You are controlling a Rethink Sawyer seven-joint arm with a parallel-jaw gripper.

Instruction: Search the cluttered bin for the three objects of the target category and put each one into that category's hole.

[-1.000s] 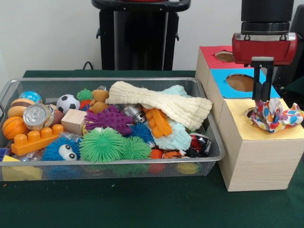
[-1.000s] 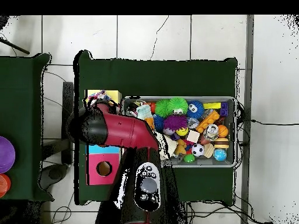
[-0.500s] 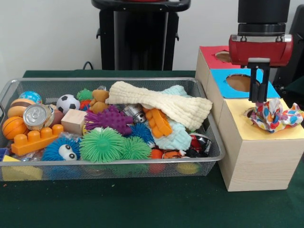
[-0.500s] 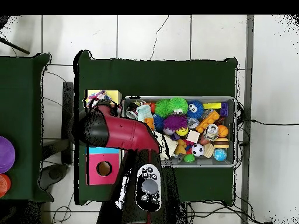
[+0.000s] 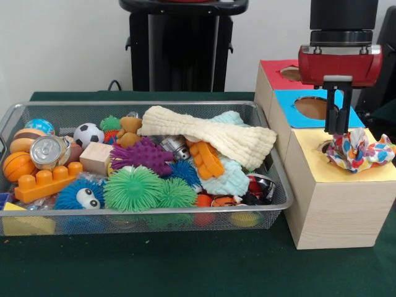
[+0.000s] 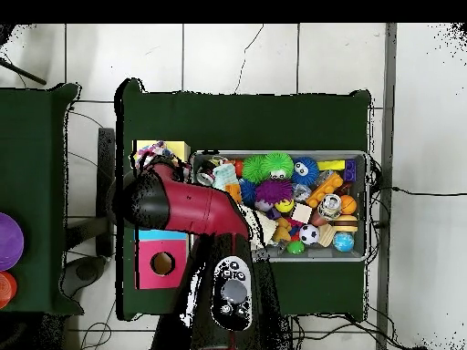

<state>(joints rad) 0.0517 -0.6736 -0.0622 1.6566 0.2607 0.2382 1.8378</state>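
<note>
On the green counter (image 5: 185, 266), the wire basket (image 5: 272, 207) sits left of the yellow-faced box (image 5: 337, 198). A polka-dot cloth (image 5: 359, 150) slumps across that box's hole (image 5: 324, 146), not dropped in. It looks light, soft and floppy; best pinched at its bunched middle. The gripper (image 5: 338, 129) hangs just above it, empty and narrow.

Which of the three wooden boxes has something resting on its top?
The yellow-faced box, nearest the camera: a multicoloured polka-dot cloth sits on it; the blue box and red box tops are bare.
</note>
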